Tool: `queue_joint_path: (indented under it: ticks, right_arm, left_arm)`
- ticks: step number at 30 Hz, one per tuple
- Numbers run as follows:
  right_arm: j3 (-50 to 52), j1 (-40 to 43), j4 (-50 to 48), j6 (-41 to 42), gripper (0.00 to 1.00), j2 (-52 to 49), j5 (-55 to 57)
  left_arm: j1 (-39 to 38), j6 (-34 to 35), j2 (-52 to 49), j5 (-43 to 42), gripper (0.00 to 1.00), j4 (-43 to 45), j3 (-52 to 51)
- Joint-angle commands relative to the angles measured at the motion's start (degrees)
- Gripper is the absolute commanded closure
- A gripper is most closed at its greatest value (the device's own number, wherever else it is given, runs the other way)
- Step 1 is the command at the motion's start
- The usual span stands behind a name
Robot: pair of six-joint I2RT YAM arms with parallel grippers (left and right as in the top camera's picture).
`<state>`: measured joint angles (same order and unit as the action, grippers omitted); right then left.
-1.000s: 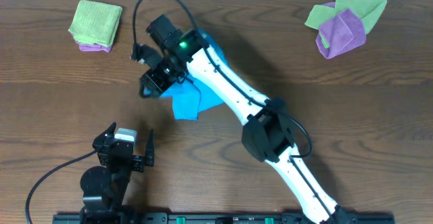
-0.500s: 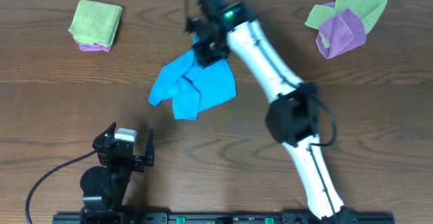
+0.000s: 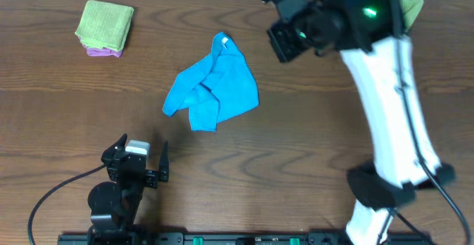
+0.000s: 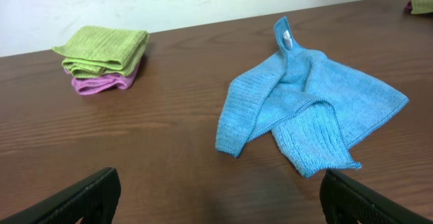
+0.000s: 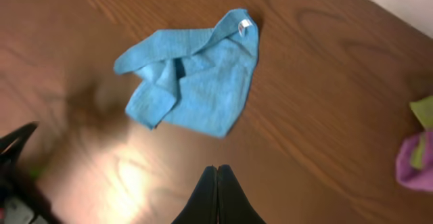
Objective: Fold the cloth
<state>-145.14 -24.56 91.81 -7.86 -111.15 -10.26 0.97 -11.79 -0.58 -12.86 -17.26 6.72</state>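
Observation:
The sky-blue cloth (image 3: 211, 82) lies crumpled on the wooden table, partly doubled over, with its white tag (image 3: 224, 44) at the far corner. It also shows in the left wrist view (image 4: 308, 109) and in the right wrist view (image 5: 193, 78). My right gripper (image 3: 280, 44) hangs high above the table, right of the cloth and clear of it. Its jaws (image 5: 216, 170) are shut with nothing between them. Near the front edge, my left gripper (image 3: 142, 149) stands open and empty (image 4: 220, 204), a short way in front of the cloth.
A folded lime-green cloth on a purple one (image 3: 104, 27) sits at the back left (image 4: 105, 58). Crumpled green and purple cloths (image 3: 378, 23) lie at the back right, partly behind my right arm, and show at the right wrist view's edge (image 5: 416, 149).
My right arm has swung from over the cloth up and away to the back right, jaws now shut and empty. The cloth's tagged corner lies uncovered. The left arm has not moved.

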Motion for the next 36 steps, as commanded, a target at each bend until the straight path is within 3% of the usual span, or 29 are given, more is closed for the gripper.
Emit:
queue_joint_path:
  ticks: [1,5,8,12,16,24,26,29,30,31,32,36]
  right_arm:
    - [0.1,-0.5,2.1,-0.8,0.98,3.8,1.3]
    - [1.6,-1.0,4.1,-0.8,0.98,10.8,1.4]
    - [6.1,-1.0,3.6,-0.8,0.98,16.4,2.4]
    - [20.3,-1.0,0.0,-1.0,0.98,27.1,3.0]
    - [37.2,-1.0,-5.3,-1.0,0.99,38.2,2.8]
    - [59.8,-1.0,-11.1,-0.3,0.98,52.3,-5.6]
    - [61.8,-1.0,-11.5,-0.3,0.84,53.6,-8.0]
    - [62.1,-1.0,-11.3,-0.3,0.37,53.9,-8.6]
    - [62.1,-1.0,-11.5,-0.3,0.26,53.9,-8.6]
    - [62.1,-1.0,-11.6,-0.3,0.08,53.9,-8.7]
    - [62.1,-1.0,-11.9,-0.3,0.01,53.9,-8.7]
    - [62.1,-1.0,-13.3,-0.3,0.01,53.9,-8.7]
  left_arm:
    - [0.2,0.2,0.4,0.7,0.05,0.0,-1.3]
    - [0.1,0.4,0.4,-1.2,0.05,1.3,-1.3]
    - [0.1,4.0,0.4,-8.6,0.05,2.1,-1.3]
    - [0.1,17.3,0.4,-28.7,0.05,7.5,-1.3]
    - [0.1,30.8,0.4,-42.0,0.05,14.7,-1.3]
    - [0.1,38.0,0.4,-42.7,0.05,21.9,-1.3]
    - [0.1,45.1,0.4,-44.3,0.05,24.6,-1.3]
    - [0.1,52.5,0.4,-44.7,0.05,28.7,-1.3]
    - [0.1,53.5,0.4,-44.6,0.04,29.2,-1.3]
    - [0.1,53.6,0.4,-44.2,0.05,29.2,-1.3]
    - [0.1,53.6,0.4,-43.5,0.04,29.1,-1.3]
    - [0.1,56.3,0.4,-39.7,0.05,25.9,-1.3]
